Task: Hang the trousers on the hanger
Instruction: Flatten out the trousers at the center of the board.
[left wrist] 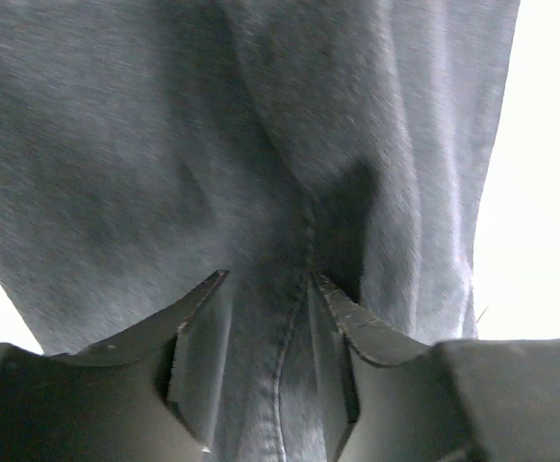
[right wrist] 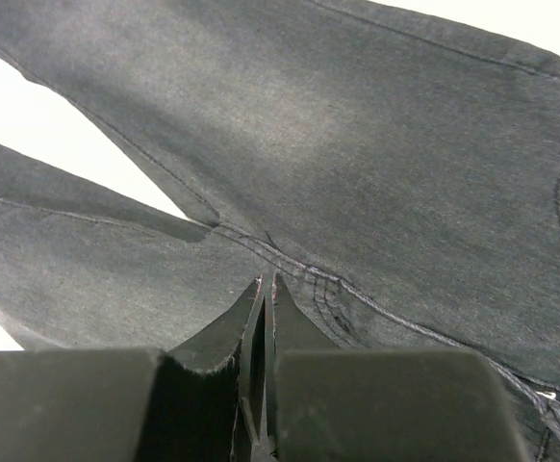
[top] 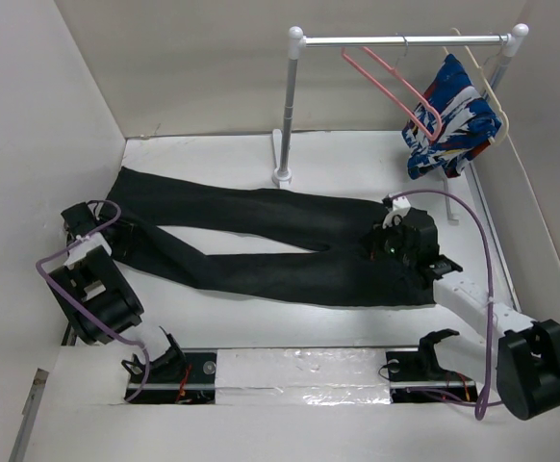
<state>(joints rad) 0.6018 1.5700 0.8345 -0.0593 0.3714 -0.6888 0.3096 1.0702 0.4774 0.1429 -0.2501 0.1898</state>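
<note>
Left claw (left wrist: 268, 275) stands parted over black trousers (top: 261, 243), legs splayed

Top camera looks down; both wrist cameras closely face trousers (top: 357, 265).

**Black trousers (top: 290, 245) flat, pink hanger (top: 388, 94) on rail (top: 357, 40)**

The trousers, black and denim-like, lie spread flat on the white table (top: 357, 168). The waistband is toward 3 o'clock and the two legs splay apart toward 9 and 10 o'clock. The thin, triangular hanger hangs tilted by its hook from the rail at 1 o'clock, well apart from the trousers.
</note>
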